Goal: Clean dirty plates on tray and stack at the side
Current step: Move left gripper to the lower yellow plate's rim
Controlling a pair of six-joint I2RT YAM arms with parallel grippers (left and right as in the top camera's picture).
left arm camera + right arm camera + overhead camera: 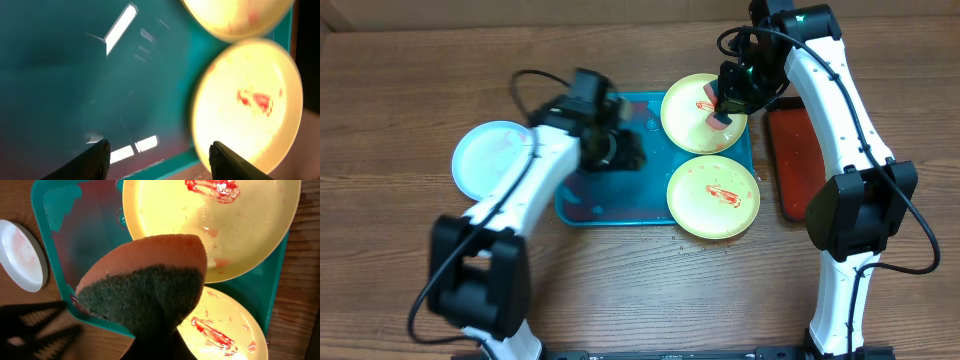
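1. Begin nearest the robot's base with the near plate [713, 197]: yellow-green, red sauce mid-face, resting on the tray [610, 208] at its right end and overhanging the near rim. Touched by neither arm.
2. Next out, the left gripper [617, 152], hanging over the tray's bare middle. Fingers [95, 160] spread wide, nothing between them (plain only in the left wrist view). Near plate ahead and off to one side of them, not in the gap.
3. About level with that, off the tray on the table [400, 270]: the pale plate [490, 160], blue-white, faintly pink, lying near the tray's left end.
4. Farthest, the far plate [685, 115] at the tray's far right corner, with the right gripper [722, 115] over it, clamped on a sponge [145, 280] (orange body, dark green scouring face). Contact between sponge and plate: cannot tell.
5. Deciding relation, judged: sauce streak [212, 187] ahead of the sponge toward the plate's far rim, running crosswise in the right wrist view. No long axis to the round plate itself. Right arm much the nearer; a short push forward likely called for.
6. Shown by the right wrist view alone: wet film and pink traces across the far plate. Shown by the overhead alone: red tray [798, 165] just beside the tray's right end.
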